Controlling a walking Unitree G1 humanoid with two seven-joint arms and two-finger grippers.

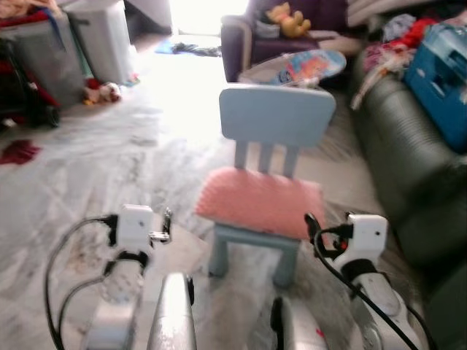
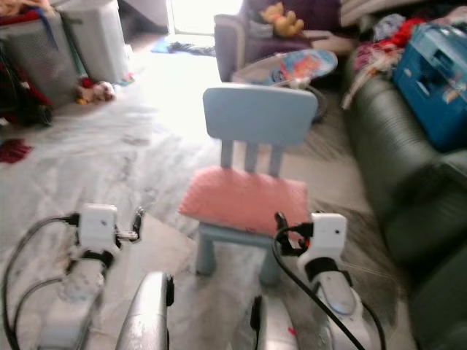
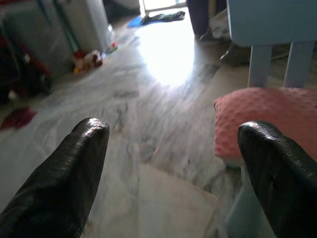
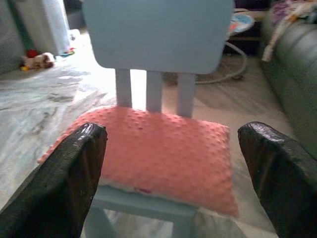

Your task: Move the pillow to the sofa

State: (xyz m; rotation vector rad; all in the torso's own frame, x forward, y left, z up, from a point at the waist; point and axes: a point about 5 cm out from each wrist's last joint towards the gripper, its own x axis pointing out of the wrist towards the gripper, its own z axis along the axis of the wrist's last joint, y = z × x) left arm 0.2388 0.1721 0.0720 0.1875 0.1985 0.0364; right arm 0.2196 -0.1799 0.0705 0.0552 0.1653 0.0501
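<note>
- Pink pillow [image 1: 259, 200] is lying on blue chair [image 1: 276, 115], sofa [image 1: 408, 157] standing right.
- Left claw [image 3: 173, 173] and right claw [image 4: 171, 173] are hovering near, both spread wide, gripping nothing.
- Toys [image 1: 102, 92] are sitting far left on floor [image 1: 109, 160].

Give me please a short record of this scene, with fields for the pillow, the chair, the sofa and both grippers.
pillow: pink, lying flat on the chair seat
chair: small, light blue, on the floor facing the robot
sofa: dark green, to the robot's right, beside the chair
left gripper: open, aimed past the pillow's left edge
right gripper: open, aimed at the pillow, not touching
</note>
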